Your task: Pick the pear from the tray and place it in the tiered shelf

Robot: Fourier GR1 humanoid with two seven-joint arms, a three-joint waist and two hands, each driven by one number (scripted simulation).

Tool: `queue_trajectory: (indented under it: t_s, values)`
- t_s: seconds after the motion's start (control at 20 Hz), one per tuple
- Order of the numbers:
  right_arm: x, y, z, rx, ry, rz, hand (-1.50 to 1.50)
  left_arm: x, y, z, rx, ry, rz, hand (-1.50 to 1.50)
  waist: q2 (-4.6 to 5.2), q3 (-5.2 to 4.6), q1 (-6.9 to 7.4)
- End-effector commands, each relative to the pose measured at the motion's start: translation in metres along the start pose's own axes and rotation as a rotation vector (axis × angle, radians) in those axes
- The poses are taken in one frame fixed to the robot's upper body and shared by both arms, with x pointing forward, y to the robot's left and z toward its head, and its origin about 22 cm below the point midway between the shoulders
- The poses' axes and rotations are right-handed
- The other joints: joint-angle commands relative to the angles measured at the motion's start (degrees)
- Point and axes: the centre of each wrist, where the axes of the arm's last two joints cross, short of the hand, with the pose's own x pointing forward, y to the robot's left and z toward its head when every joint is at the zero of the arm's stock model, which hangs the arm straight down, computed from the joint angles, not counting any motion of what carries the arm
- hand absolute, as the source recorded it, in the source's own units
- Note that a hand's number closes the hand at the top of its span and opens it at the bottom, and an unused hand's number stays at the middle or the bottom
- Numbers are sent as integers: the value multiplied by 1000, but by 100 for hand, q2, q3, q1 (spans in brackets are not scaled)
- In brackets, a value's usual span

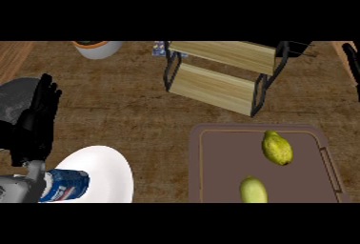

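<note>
the counter [119, 119] is brown wood grain and fills the view. on it at the lower right lies the tray [211, 167], a dark brown rectangle with a raised rim and a handle on its right side; its lower part is cut off by the view's edge.

above the tray, close to it, stands the shelf [218, 86], two light wooden boards in a black frame, one tier higher and further back, the other lower and nearer. both boards are bare.

at the lower left sits a white plate [105, 167], partly hidden by the grey left forearm [14, 188]. a blue and white can [67, 185] lies on its side on the plate, just beside the forearm's end.

the left hand [38, 116] shows at the left edge, black, fingers straight and pointing up, released and holding nothing. it rests above the plate, apart from the can. the right hand shows in part at the upper right edge.

the pear [277, 147] lies in the tray's upper right part, yellow-green, its long axis running up and down the view. a second yellow-green fruit [253, 189] lies lower in the tray, near its middle, apart from the pear and cut by the view's edge.

a white bowl [98, 48] sits at the top left, partly out of view, with something orange and green in it.
</note>
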Motion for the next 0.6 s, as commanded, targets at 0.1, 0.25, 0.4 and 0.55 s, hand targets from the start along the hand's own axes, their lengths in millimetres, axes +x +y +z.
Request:
queue_trajectory:
  t_s: [0.1, 0.25, 0.4, 0.55]
  values:
    - [-58, 15, 8, 78, 110, -412, 150, 9, -2, -4, -20, -36, 17, 0, 25, -55, 24]
    - [-80, 35, 15, 174, 191, -740, 150, 17, -7, -3, -59, -82, 24, 0, 88, -13, 155]
    - [-133, 19, 44, -74, 480, -868, -150, 6, -21, 8, -103, -11, 59, 0, 104, -29, 95]
    - [-141, -22, 45, -9, 348, -988, -150, 11, -24, 4, -93, -17, 87, 0, 48, -39, -5]
